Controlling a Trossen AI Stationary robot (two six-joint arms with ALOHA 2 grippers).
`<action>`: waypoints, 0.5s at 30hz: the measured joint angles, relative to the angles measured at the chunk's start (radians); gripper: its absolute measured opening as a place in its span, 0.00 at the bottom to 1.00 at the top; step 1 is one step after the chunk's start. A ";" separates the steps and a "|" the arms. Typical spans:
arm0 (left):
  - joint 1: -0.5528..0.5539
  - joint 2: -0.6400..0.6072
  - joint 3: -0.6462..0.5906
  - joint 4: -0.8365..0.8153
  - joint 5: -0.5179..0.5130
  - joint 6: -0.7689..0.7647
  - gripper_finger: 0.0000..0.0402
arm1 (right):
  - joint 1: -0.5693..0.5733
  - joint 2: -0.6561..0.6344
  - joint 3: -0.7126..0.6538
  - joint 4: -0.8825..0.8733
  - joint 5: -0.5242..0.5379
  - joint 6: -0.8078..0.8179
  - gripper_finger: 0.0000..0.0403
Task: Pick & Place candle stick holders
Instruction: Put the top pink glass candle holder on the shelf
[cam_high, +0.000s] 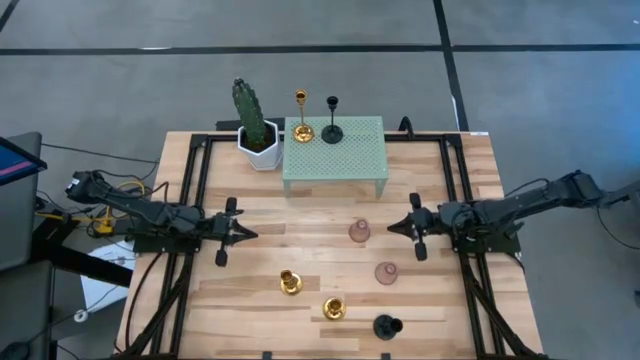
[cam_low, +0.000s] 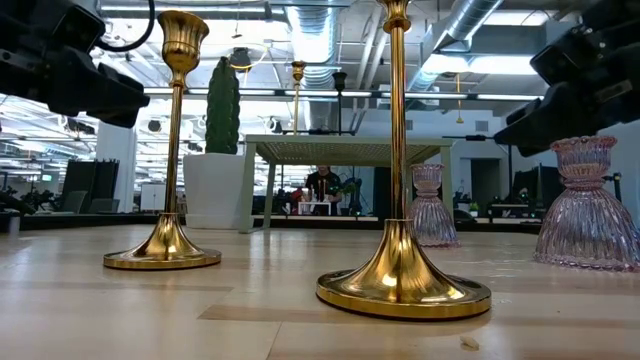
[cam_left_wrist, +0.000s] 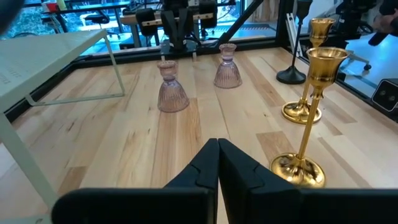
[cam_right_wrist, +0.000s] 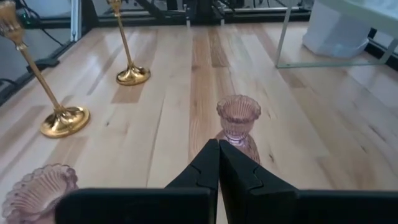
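Nearest the front edge of the wooden bench (cam_high: 440, 330) stands a matte black candle stick holder (cam_high: 386, 325), with two gold candle stick holders (cam_high: 334, 308) (cam_high: 290, 283) just behind it toward the left; all three rest upright on round bases. Brass-like and slim, they look stiff but top-heavy, and their polished stems would likely slip, so a hold low on the stem just above the flare seems safest. Farther in, two pinkish ribbed glass holders (cam_high: 387, 272) (cam_high: 359, 232) sit near the middle; these are probably brittle and want a gentle pinch at the narrow neck, not the fluted skirt. Level with the farther glass one, the left pincer (cam_high: 240, 235) and the right pincer (cam_high: 396, 227) hang over the bench facing each other, each with its fingers pressed together and holding nothing. Beyond them a pale green perforated stand (cam_high: 345, 160) already carries a third gold holder (cam_high: 301, 128) and a second black holder (cam_high: 332, 131) on its far left part, beside a green cactus in a white pot (cam_high: 257, 135).
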 joint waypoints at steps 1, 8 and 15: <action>0.000 0.000 0.000 0.000 0.000 0.000 0.02 | 0.000 0.018 0.000 0.019 0.000 -0.009 0.00; 0.000 0.000 0.000 0.005 0.000 0.000 0.02 | 0.000 0.128 0.000 0.054 0.005 -0.013 0.00; 0.000 0.000 0.000 0.007 0.000 0.000 0.02 | 0.000 0.258 0.000 0.155 0.012 -0.002 0.01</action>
